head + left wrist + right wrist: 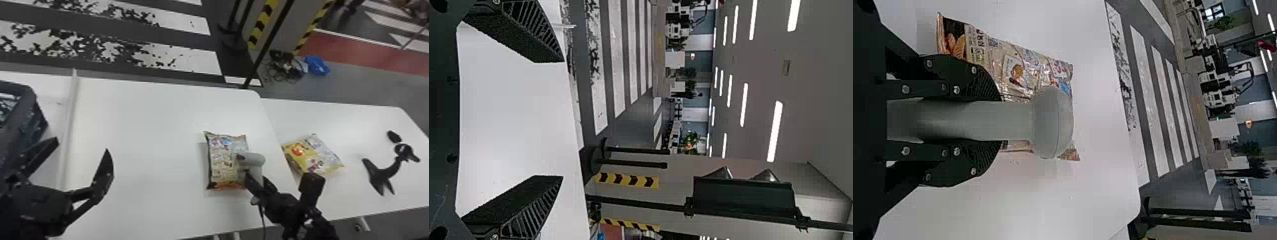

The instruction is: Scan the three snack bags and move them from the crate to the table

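My right gripper point(252, 178) is shut on the grey handheld scanner point(252, 159), whose head is over the right part of a beige snack bag point(223, 161) lying flat on the table. In the right wrist view, the right gripper point(988, 120) clasps the scanner point(1052, 122), with the bag point(1018, 70) beyond it. A yellow and white snack bag point(311, 154) lies on the adjoining table to the right. My left gripper point(83, 150) stands open between the crate point(24, 118) and the beige bag; the left wrist view has the open gripper point(561, 119) with nothing between its fingers.
The white table point(143, 127) meets a second white table point(357, 121) at the right. On that one stand a black scanner stand point(381, 174) and a small dark object point(394, 136). A cable point(263, 220) hangs from the scanner near the front edge.
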You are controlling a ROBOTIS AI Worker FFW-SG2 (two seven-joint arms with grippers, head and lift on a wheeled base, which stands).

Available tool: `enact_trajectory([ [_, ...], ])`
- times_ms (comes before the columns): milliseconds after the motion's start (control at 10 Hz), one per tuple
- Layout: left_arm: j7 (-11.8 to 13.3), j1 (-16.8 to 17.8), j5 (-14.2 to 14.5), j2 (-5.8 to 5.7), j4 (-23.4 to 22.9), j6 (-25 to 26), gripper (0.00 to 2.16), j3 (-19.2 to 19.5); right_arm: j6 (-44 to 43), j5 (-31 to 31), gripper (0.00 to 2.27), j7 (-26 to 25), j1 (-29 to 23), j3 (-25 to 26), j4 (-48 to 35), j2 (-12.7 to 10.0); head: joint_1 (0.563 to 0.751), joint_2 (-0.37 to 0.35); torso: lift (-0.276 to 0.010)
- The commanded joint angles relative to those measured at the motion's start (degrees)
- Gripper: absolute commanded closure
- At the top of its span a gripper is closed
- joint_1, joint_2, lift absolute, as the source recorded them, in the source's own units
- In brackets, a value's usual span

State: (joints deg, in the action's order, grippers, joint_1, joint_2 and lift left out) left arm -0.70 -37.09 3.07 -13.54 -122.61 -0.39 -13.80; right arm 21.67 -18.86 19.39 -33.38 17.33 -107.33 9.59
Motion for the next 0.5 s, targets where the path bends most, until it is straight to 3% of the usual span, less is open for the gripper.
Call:
enact_trajectory([
  [0, 0.0, 0.0, 0.0, -0.09, 0.0, 0.0, 0.03, 0.3, 1.0, 0.6, 2.24, -0.1, 0.7, -0.5, 0.5, 0.1, 0.695, -0.35, -0.062],
  [400, 0.0, 0.2, 0.0, 0.0, 0.1, 0.0, 0.03, 0.6, 3.6, -2.2, 2.24, 0.2, 0.5, 2.2, -2.4, 0.9, 0.695, -0.346, -0.062],
])
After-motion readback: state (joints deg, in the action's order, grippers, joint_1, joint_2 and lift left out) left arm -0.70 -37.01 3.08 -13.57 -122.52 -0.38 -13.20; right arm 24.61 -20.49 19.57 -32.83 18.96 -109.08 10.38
